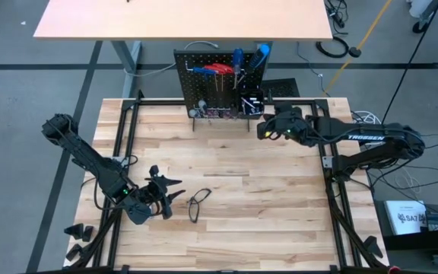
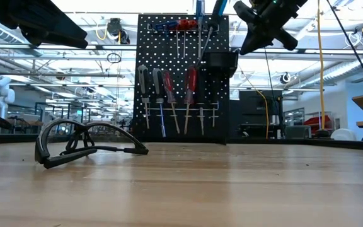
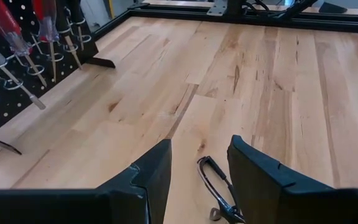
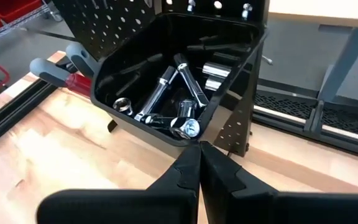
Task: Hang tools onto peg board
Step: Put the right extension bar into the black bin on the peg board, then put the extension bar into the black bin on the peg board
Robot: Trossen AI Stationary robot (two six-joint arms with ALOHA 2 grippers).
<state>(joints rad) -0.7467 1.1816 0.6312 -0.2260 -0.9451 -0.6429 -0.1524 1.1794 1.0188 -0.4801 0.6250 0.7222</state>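
The peg board (image 1: 219,80) stands upright at the table's far edge. Red, blue and black-handled screwdrivers (image 2: 175,94) hang on its hooks. Its small black bin (image 4: 179,81) holds several silver bits (image 4: 179,115). My right gripper (image 4: 199,152) is shut and empty, held in the air just in front of the bin's rim and tipped down toward it; it also shows in the high view (image 1: 263,131). A pair of black safety glasses (image 1: 198,204) lies flat on the wood near the table's left front. My left gripper (image 3: 201,146) hangs open above the glasses' end (image 3: 219,193).
Black frame rails (image 1: 128,137) run along the table's left, right and far sides. A tan table (image 1: 181,19) stands behind the peg board. Bare wood (image 1: 265,198) lies between the glasses and the right arm.
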